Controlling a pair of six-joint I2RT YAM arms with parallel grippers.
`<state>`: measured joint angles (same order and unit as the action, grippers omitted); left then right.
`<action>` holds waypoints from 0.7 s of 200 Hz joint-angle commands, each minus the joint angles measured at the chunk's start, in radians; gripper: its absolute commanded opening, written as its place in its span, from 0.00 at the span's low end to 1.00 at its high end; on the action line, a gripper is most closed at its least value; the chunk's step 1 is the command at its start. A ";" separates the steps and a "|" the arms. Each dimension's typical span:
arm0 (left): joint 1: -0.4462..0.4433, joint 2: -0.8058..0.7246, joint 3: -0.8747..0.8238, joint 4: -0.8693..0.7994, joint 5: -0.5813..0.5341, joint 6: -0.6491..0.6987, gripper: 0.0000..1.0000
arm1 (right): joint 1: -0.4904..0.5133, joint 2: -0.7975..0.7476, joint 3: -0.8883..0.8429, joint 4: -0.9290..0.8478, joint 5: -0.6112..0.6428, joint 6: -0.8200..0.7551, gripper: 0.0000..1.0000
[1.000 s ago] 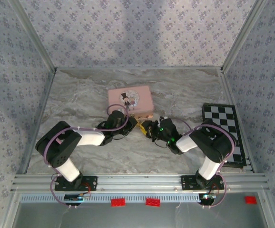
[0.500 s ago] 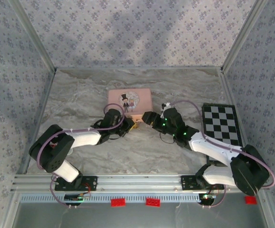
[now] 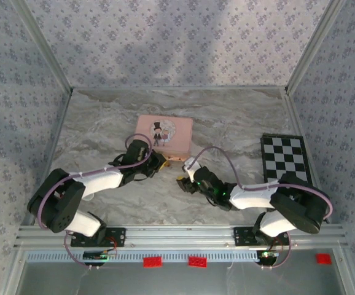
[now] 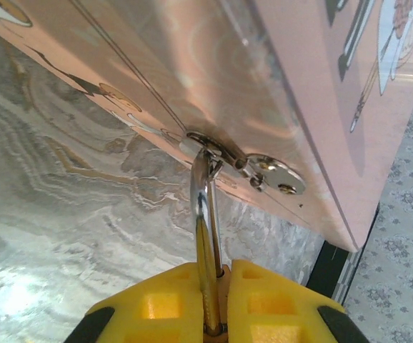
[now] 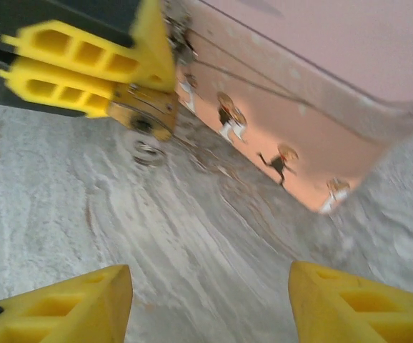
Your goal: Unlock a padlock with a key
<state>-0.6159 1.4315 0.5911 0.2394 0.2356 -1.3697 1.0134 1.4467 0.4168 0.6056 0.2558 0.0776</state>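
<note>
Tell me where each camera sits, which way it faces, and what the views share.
Top external: above and behind the bases, looking down; both arms, left gripper and right gripper near the pink tin.
Left wrist: looks along its shut fingers at the padlock hooked on the tin.
Right wrist: low, open fingers framing the padlock ahead.
Both wrists share padlock and tin.

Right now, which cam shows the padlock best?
Left wrist: the padlock shackle is sharp, looped through the hasp on the pink tin and clamped in the left claw. Right wrist shows its brass body, blurred. Top external: too small to make out.
</note>
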 commanded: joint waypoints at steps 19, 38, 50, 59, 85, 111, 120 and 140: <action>0.012 -0.087 0.007 -0.041 -0.003 0.040 0.00 | 0.088 0.116 0.017 0.285 0.037 -0.388 0.59; 0.020 -0.098 -0.007 -0.038 -0.002 0.039 0.00 | 0.103 0.168 0.043 0.337 0.081 -0.441 0.56; 0.024 -0.105 -0.012 -0.040 -0.001 0.040 0.00 | 0.102 0.191 0.048 0.372 0.098 -0.454 0.54; 0.025 -0.108 -0.014 -0.041 0.000 0.041 0.00 | 0.101 0.203 0.057 0.373 0.096 -0.458 0.53; 0.024 -0.108 -0.017 -0.040 0.003 0.043 0.00 | 0.109 0.228 0.100 0.308 0.092 -0.463 0.49; 0.025 -0.105 -0.020 -0.034 0.006 0.043 0.00 | 0.110 0.257 0.099 0.352 0.111 -0.467 0.45; 0.025 -0.104 -0.023 -0.032 0.005 0.043 0.00 | 0.109 0.265 0.104 0.349 0.111 -0.467 0.44; 0.025 -0.102 -0.027 -0.025 0.008 0.041 0.00 | 0.109 0.281 0.119 0.343 0.109 -0.465 0.40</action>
<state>-0.5953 1.3636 0.5655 0.1596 0.2276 -1.3510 1.1179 1.7027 0.5041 0.9249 0.3378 -0.3717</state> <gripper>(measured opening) 0.110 0.414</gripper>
